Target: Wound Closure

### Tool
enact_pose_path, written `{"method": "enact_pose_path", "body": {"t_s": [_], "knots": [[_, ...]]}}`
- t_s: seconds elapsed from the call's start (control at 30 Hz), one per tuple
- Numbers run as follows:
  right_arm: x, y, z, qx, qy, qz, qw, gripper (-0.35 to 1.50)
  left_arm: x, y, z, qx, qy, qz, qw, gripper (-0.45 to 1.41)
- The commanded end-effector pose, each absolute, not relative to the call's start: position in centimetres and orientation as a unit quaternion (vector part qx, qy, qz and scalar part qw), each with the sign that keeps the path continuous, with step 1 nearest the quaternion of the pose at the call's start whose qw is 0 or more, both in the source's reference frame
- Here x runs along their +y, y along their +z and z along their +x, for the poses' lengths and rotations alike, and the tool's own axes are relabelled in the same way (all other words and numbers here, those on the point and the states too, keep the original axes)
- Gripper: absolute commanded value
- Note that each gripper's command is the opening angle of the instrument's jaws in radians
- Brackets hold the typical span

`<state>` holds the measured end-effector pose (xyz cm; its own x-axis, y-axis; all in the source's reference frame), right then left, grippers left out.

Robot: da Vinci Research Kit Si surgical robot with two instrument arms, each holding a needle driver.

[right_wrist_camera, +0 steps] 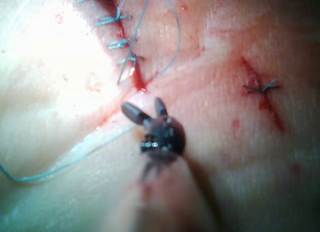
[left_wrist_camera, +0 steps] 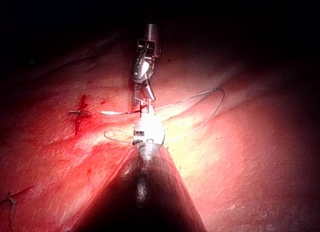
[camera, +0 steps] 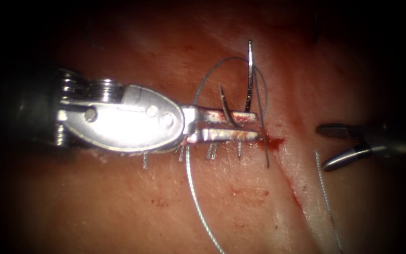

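My left tool (camera: 258, 126) reaches in from the left, its tips at the right end of the cut (camera: 287, 178) in the tissue (camera: 118, 202). It looks shut on the curved needle (camera: 249, 75) low on its curve. The needle stands up from the jaws with its point away from the tissue; both its ends are in view. Thread (camera: 231, 59) arches over the jaws and trails down below the cut (camera: 198, 197). My right tool (camera: 323, 146) waits right of the cut, open and holding nothing. The left wrist view shows the left tool (left_wrist_camera: 144, 109) and the needle (left_wrist_camera: 117, 112).
Cut ends of several finished stitches (camera: 211, 150) stick out under the left tool; the same stitches (right_wrist_camera: 120, 41) appear beyond the open right tool (right_wrist_camera: 146, 107). Red fluid (camera: 272, 141) pools at the jaw tips. A loose thread (camera: 327, 197) lies right of the cut. A separate stitched nick (right_wrist_camera: 260, 86) sits nearby.
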<state>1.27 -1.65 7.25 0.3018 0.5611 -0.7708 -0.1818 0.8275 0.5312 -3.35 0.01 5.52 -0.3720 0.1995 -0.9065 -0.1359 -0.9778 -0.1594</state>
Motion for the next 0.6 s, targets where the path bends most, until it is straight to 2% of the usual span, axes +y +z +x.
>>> {"method": "enact_pose_path", "body": {"t_s": [0.03,0.37,0.6], "knots": [[-1.66,7.08,1.46,0.538,0.249,0.163,0.788,1.2,0.11,5.49,-3.29,-0.009,0.827,-0.552,0.103,-0.45],[-2.04,7.1,2.11,0.524,0.294,0.147,0.786,1.03,0.18,5.44,-3.17,0.009,0.824,-0.557,0.1,-0.45],[-2.18,7.48,2.24,0.489,0.306,0.128,0.807,1.01,0.19,5.47,-3.12,0.013,0.824,-0.559,0.095,-0.45]]}}
